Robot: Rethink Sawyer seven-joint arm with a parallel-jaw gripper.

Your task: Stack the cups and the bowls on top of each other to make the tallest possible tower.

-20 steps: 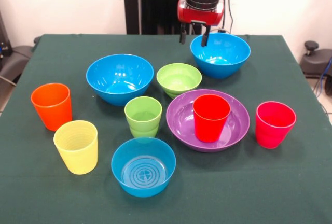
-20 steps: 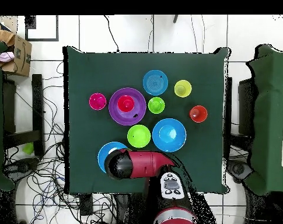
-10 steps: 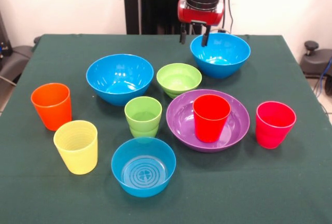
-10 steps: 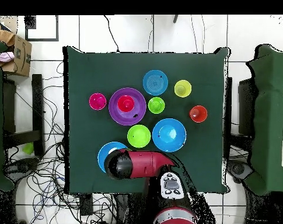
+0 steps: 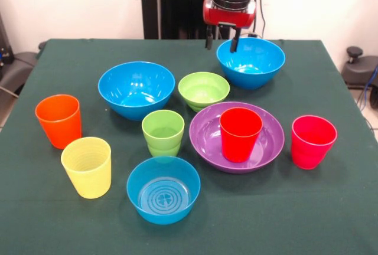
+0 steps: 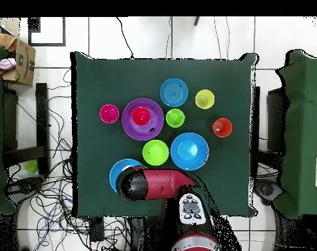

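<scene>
A dark green cloth-covered table [image 5: 53, 219] is carrying everything. Along its left side an orange cup [image 5: 58, 120] and a yellow cup [image 5: 87, 166] are standing upright, close together. Nearest the front a small blue bowl [image 5: 163, 189] is sitting, with a light green cup [image 5: 163, 133] just behind it. Farther back a large blue bowl [image 5: 136, 90], a small green bowl [image 5: 204, 90] and a second large blue bowl [image 5: 251, 62] are resting. A wide purple bowl [image 5: 207, 134] is lying right of centre, and a pinkish-red cup [image 5: 312, 141] is standing beside it.

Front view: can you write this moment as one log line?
gripper: open, above large blue bowl | red cup: in purple bowl | tower: unstarted
</scene>
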